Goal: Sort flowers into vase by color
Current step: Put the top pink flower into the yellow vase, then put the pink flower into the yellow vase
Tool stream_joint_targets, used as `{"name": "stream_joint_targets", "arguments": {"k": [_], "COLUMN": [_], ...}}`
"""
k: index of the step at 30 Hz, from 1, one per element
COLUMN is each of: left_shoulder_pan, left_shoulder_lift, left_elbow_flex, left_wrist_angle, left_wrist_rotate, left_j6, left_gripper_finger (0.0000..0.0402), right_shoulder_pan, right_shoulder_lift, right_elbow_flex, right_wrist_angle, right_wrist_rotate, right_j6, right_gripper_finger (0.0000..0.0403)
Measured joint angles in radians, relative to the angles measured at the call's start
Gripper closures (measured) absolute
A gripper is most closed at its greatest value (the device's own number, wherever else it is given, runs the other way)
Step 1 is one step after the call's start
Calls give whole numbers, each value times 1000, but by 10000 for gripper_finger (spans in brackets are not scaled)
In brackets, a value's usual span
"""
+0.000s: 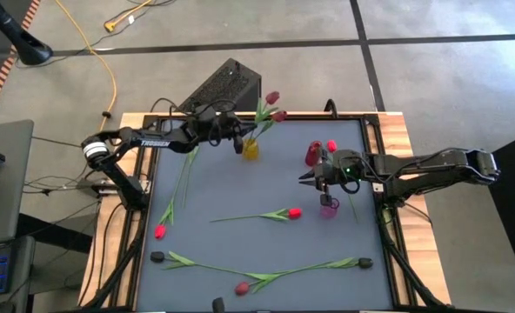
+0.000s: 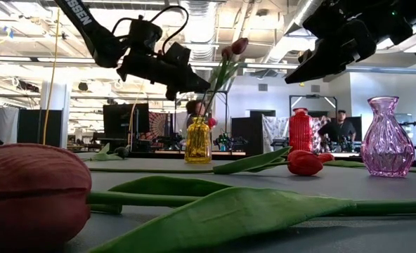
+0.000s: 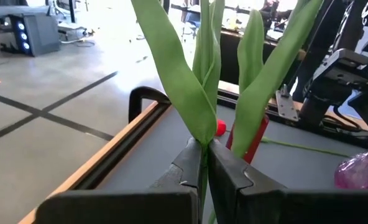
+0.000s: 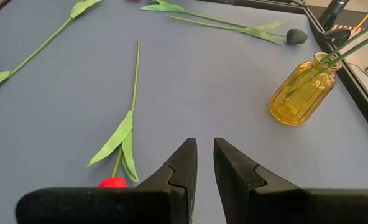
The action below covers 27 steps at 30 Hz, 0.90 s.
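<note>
A yellow vase point(image 1: 250, 150) stands at the table's far middle with two maroon tulips point(image 1: 273, 98) rising out of it. My left gripper point(image 1: 237, 141) is just left of the vase, above its mouth, shut on a green stem point(image 3: 202, 163). A red vase point(image 1: 312, 155) stands empty beside a red tulip point(image 1: 331, 146). Right of it, my right gripper point(image 1: 306, 177) hovers above the table beside a pink vase point(image 1: 329, 208). A narrow gap shows between its fingers point(image 4: 204, 155), with nothing in it. Red, maroon and black tulips lie flat on the mat. My left gripper pinches a tulip's thin green stem point(image 3: 203, 149) between its two fingers, just below where the leaves point(image 3: 171, 62) branch off. The fingers come in about level from the table's left and lie across the stem. The stem stands nearly upright above the yellow vase point(image 2: 197, 140).
A red tulip point(image 1: 293, 212) lies mid-table and another point(image 1: 160, 231) near the left edge. Black tulips point(image 1: 364, 262) and a maroon one point(image 1: 242, 287) lie along the near side. A raised black rim point(image 1: 375, 165) frames the mat. A person stands in the room beyond.
</note>
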State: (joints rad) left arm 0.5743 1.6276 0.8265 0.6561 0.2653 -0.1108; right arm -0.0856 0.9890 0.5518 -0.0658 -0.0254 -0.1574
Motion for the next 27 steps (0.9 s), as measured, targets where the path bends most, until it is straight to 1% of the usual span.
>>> {"name": "stream_joint_targets", "arguments": {"k": [5,8,12,17,20,24,27], "left_shoulder_pan": [0,6,16,27,34,34,34], "left_shoulder_lift": [0,0,0,0,-14,-76,-138], "left_elbow_flex": [0,0,0,0,0,0,0], "left_wrist_angle": [-12,-20,-47,-104,-153,-246,-325], "left_wrist_rotate": [0,0,0,1,19,14,7], "left_j6": [-3,-7,-8,-10,-5,32,63], "left_gripper_finger": [401,390,356,300,272,246,240], "right_shoulder_pan": [0,0,0,0,0,0,0], "right_shoulder_lift": [0,0,0,0,0,0,0], "right_elbow_flex": [0,0,0,0,0,0,0], "right_wrist_angle": [0,-1,-1,-2,-3,-5,-5], "right_wrist_rotate": [0,0,0,0,0,0,0], "right_j6": [0,1,3,2,2,2,2], "right_gripper_finger": [321,321,321,321,321,321,321]}}
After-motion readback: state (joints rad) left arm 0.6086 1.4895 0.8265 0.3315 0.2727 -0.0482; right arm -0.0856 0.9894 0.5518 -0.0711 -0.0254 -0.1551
